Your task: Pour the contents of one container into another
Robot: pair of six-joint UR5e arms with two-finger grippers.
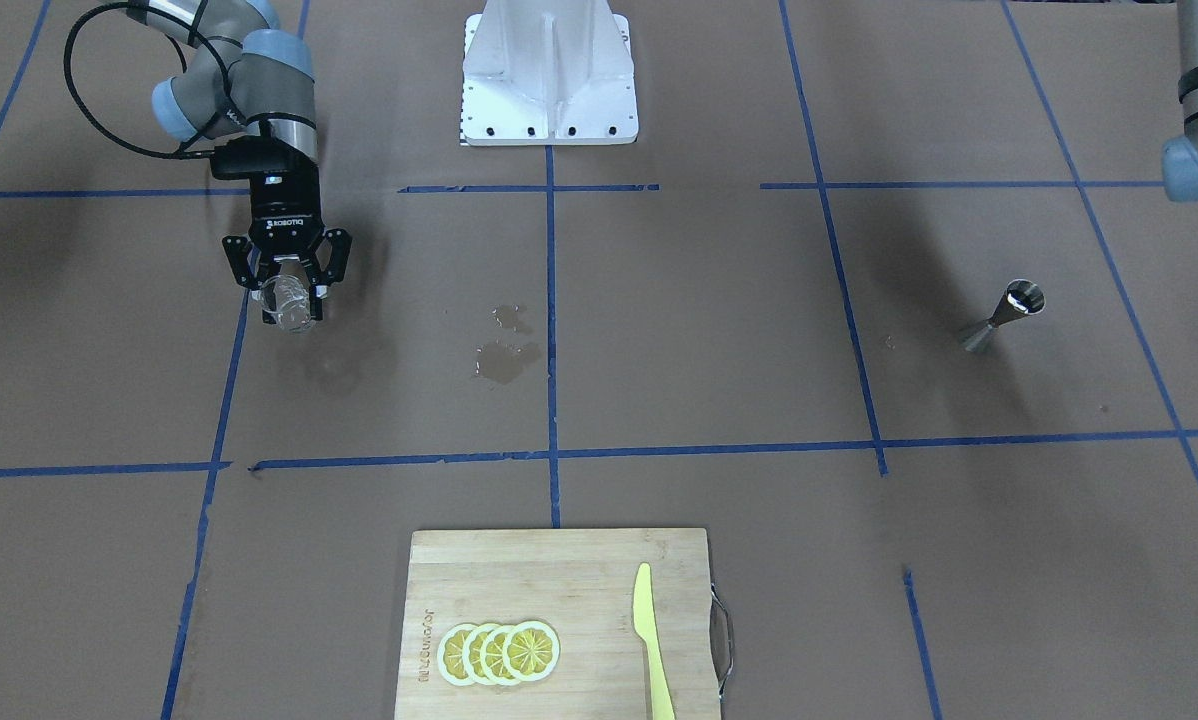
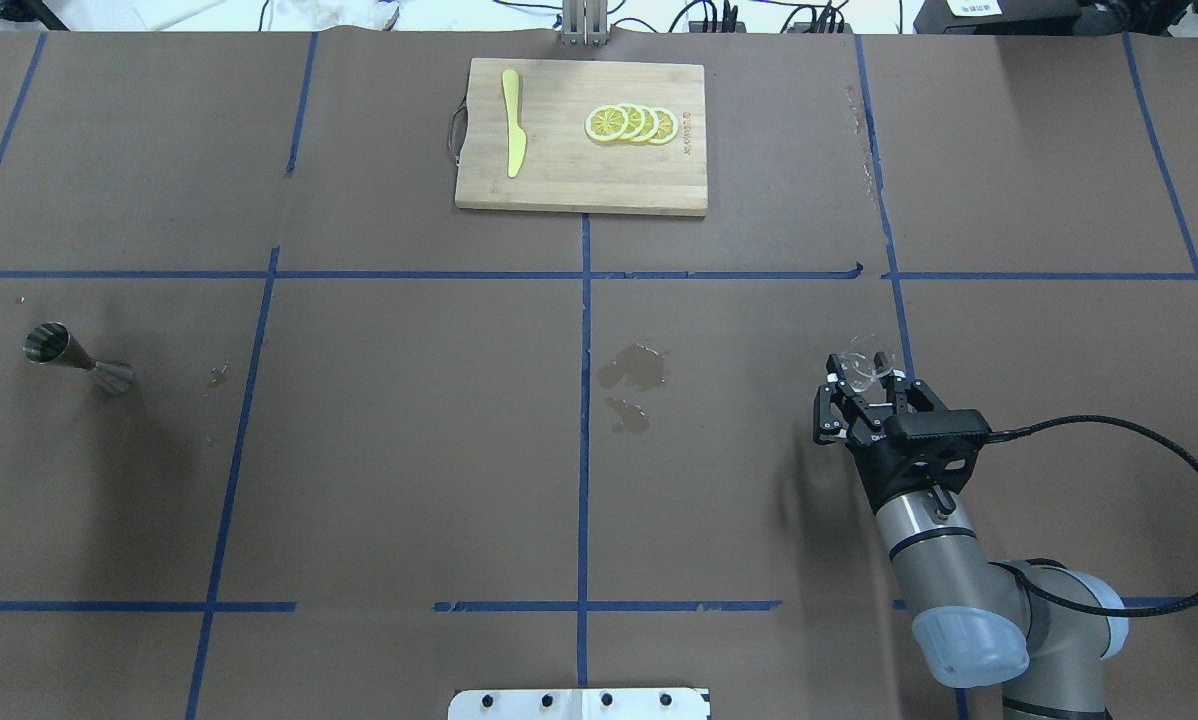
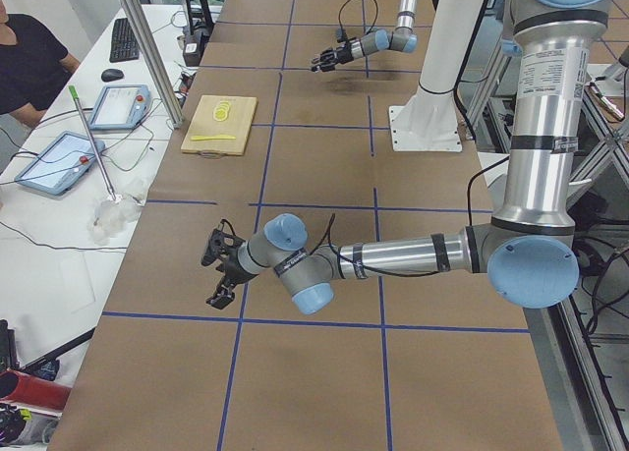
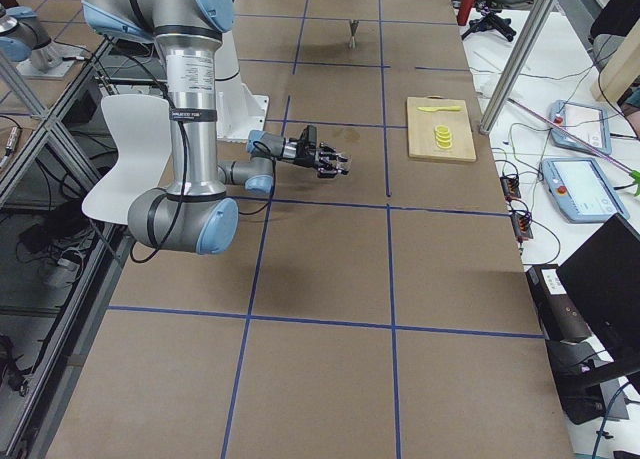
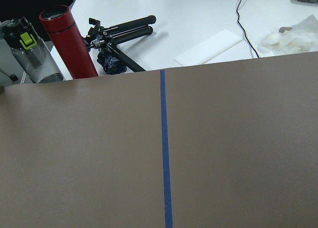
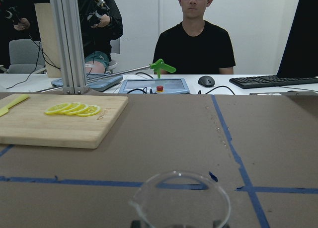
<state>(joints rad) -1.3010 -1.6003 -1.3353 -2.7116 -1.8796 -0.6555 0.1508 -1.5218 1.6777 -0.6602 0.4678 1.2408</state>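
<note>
With the right end effector (image 1: pixel 287 290) clamped on the glass beaker (image 1: pixel 290 310), well apart from the jigger (image 1: pixel 1004 318), a jerky carry could spill it.

Beaker (image 1: pixel 289 310): clear glass, gripped in right claw (image 1: pixel 288 291), raised above counter (image 1: pixel 659 350).
Jigger (image 1: pixel 1004 315): silver hourglass, upright on counter, well apart from beaker, robot's left side.

**Robotics laboratory workstation.**
A table (image 2: pixel 409 450) papered in brown and gridded with blue tape (image 2: pixel 584 450) is served by industrial robot arms (image 3: pixel 531 127). It is bordered by aluminium posts (image 6: pixel 69 39), teach pendants (image 3: pixel 120 105), a keyboard (image 6: pixel 273 81) and a seated operator (image 6: pixel 198 39).
</note>
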